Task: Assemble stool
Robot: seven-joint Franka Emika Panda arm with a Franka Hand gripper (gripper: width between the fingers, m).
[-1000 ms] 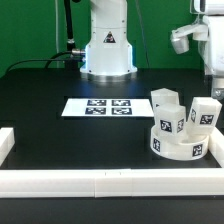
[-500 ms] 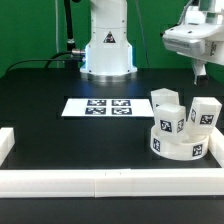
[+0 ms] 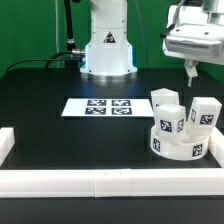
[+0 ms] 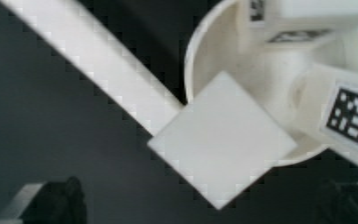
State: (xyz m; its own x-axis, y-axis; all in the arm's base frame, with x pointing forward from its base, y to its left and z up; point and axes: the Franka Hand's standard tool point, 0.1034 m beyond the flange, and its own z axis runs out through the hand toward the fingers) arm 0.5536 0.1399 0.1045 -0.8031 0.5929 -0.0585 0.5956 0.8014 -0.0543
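Note:
The round white stool seat (image 3: 180, 145) lies on the black table at the exterior view's right. Three white block legs stand on or against it: one at the back (image 3: 164, 100), one in the middle (image 3: 171, 120) and one on the right (image 3: 205, 113). My gripper (image 3: 200, 72) hangs above them, open and empty. In the wrist view the seat (image 4: 229, 50), a leg's plain face (image 4: 229, 135) and a tagged leg (image 4: 345, 110) lie below my gripper (image 4: 202, 205). Its dark fingers (image 4: 51, 200) stand wide apart with nothing between them.
The marker board (image 3: 100, 106) lies flat at mid table. White border bars run along the front (image 3: 100, 182) and the left (image 3: 6, 142); one crosses the wrist view (image 4: 87, 55). The arm's base (image 3: 107, 50) stands at the back.
My gripper has turned while staying in about the same place above the stool parts. The parts have not moved.

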